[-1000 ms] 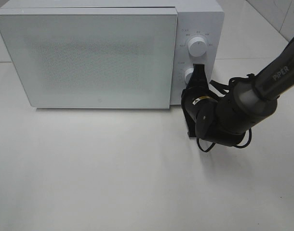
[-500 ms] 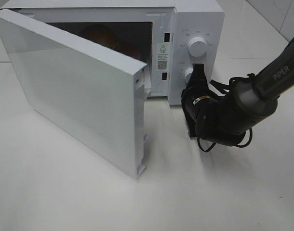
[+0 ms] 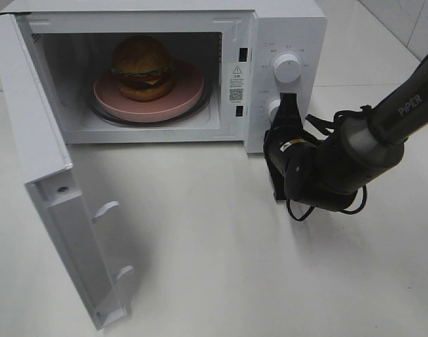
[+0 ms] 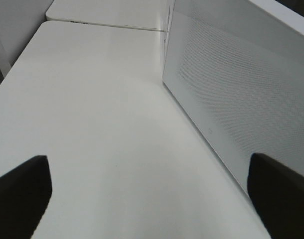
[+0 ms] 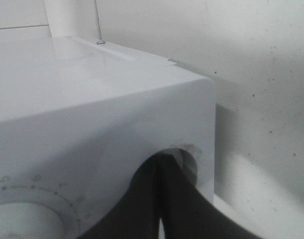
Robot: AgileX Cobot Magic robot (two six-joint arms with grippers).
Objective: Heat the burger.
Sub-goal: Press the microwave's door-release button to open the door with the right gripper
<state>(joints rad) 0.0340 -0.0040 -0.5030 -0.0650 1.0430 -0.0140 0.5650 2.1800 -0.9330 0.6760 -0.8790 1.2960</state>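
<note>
Burger [image 3: 142, 67] sits on the pink plate [image 3: 189, 95] inside the open microwave [image 3: 288, 28], soft, layered and easy to topple, so the stiff plate rim seems the safer hold; the right gripper [image 3: 289, 107] is clenched at the microwave's lower knob [image 3: 273, 109], the left gripper [image 4: 152, 191] spread and empty.

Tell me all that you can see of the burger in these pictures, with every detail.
The burger is round, with a glossy golden-brown bun on top, then green lettuce, red tomato, yellow cheese and a dark patty above the lower bun. It looks whole and stands upright near the middle of a pink plate, inside the white microwave, whose door stands wide open. Only the plate touches it. The wrist views do not show it.
</note>
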